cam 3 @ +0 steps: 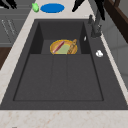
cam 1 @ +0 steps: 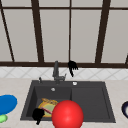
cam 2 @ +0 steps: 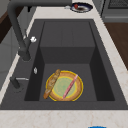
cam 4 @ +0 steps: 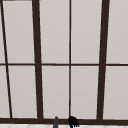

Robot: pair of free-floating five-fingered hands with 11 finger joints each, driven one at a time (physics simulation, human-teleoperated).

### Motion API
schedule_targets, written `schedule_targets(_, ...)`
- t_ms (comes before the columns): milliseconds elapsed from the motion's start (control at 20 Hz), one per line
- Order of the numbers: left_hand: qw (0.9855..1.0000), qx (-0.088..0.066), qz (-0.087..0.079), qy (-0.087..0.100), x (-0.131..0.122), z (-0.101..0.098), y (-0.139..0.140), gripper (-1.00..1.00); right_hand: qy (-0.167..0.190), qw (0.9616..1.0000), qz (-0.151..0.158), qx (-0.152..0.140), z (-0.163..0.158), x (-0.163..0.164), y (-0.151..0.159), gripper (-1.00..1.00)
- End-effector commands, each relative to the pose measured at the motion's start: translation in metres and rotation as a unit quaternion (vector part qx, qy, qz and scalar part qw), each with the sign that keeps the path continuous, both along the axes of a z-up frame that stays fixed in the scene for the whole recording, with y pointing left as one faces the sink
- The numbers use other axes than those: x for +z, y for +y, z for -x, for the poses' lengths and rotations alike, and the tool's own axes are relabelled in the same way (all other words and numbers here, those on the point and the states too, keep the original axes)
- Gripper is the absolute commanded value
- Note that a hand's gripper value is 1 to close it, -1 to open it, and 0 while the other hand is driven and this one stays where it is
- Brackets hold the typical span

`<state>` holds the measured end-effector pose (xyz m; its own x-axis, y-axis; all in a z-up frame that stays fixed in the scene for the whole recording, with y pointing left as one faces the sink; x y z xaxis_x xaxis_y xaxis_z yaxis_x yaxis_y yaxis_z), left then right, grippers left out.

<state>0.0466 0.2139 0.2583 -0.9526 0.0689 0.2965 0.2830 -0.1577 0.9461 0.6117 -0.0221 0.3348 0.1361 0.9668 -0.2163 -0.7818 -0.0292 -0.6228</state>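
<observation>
A red ball point(cam 1: 67, 115) is showing nearest the camera. Beside it, the left hand point(cam 1: 38, 115) is hovering with fingers drooping loose, out in front of the counter. The right hand point(cam 1: 72, 66) is hanging relaxed by the faucet point(cam 1: 56, 71).

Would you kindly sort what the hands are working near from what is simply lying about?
In hand:
left hand out in front of the counter
right hand beside the dark grey tap

Lying about:
yellow plate with green centre, bearing a brown bread stick and a pink stick
red ball
blue plate
green item
dark bowl
</observation>
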Motion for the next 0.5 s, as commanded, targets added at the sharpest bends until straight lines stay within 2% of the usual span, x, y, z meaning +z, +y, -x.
schedule_targets(0,1.0000,0.000,0.000,0.000,0.000,0.000,0.000,0.00,-0.020,0.9996,-0.020,0.000,0.024,0.000,-0.013,-1.00)
schedule_targets(250,1.0000,0.000,0.000,0.000,0.000,0.000,0.000,0.00,-0.046,0.9986,-0.027,0.001,0.058,0.002,-0.028,-1.00)
schedule_targets(450,1.0000,0.000,0.000,0.000,0.000,0.000,0.000,0.00,-0.045,0.9982,-0.038,0.001,0.088,0.001,-0.036,-1.00)
